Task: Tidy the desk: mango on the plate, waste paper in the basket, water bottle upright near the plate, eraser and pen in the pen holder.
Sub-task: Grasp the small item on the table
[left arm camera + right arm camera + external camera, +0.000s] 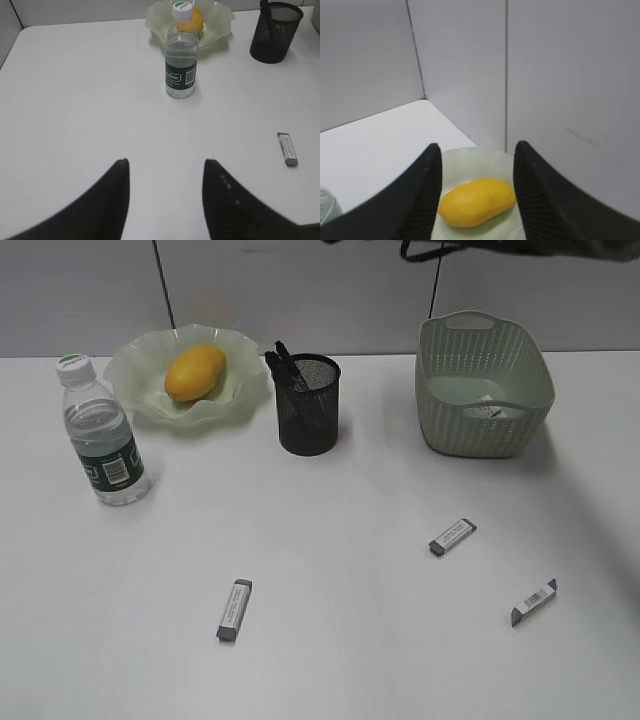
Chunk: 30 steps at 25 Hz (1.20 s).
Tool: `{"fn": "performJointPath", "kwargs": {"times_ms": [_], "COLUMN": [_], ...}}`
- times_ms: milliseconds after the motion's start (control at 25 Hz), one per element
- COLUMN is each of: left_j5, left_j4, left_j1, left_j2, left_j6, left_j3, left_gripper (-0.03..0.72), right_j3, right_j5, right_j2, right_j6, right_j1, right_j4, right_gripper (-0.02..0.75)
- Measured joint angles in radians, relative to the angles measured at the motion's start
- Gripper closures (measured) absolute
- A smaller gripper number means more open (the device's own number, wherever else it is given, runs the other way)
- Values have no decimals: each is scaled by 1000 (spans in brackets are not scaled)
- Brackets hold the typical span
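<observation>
The mango [195, 372] lies on the wavy pale-green plate [130, 375] at the back left. The water bottle [100, 435] stands upright just left of the plate. The black mesh pen holder [308, 410] holds dark pens [280, 358]. A small white scrap [490, 410], possibly the waste paper, lies in the basket [483, 350]. Three erasers [234, 609] [452, 536] [533, 601] lie on the table. My left gripper [166, 162] is open and empty over bare table, short of the bottle [181, 60]. My right gripper [476, 147] is open high up to the right of the mango [476, 202].
Grey partition walls [545, 75] stand close behind the plate [470, 162]. In the left wrist view the pen holder [275, 32] is at the far right and one eraser [288, 149] lies to the right of the gripper. Dark arm parts [500, 248] cross the exterior view's top edge.
</observation>
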State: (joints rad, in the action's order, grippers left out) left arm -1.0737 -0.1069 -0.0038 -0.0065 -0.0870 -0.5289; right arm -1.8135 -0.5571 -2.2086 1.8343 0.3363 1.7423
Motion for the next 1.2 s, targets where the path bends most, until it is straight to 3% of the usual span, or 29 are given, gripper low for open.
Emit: {"fn": "performJointPath", "kwargs": {"times_ms": [160, 360, 560, 720, 840, 920, 1200], "left_j5": [0, 0, 0, 0, 0, 0, 0], "left_j4": [0, 0, 0, 0, 0, 0, 0], "left_j1": [0, 0, 0, 0, 0, 0, 0], "left_j2": [0, 0, 0, 0, 0, 0, 0], "left_j6": [0, 0, 0, 0, 0, 0, 0], "left_j3": [0, 0, 0, 0, 0, 0, 0], "left_gripper": [323, 323, 323, 323, 323, 323, 323], "right_j3": [-1, -1, -1, -1, -1, 2, 2], "right_j5": [187, 414, 741, 1058, 1234, 1298, 1445], "right_j2": [104, 191, 215, 216, 217, 217, 239], "right_j6": [-21, -25, 43, 256, 433, 514, 604], "right_j1": [0, 0, 0, 0, -10, -18, -25], "right_j4": [-98, -305, -342, -235, -26, 50, 85], "right_gripper": [354, 358, 358, 358, 358, 358, 358]}}
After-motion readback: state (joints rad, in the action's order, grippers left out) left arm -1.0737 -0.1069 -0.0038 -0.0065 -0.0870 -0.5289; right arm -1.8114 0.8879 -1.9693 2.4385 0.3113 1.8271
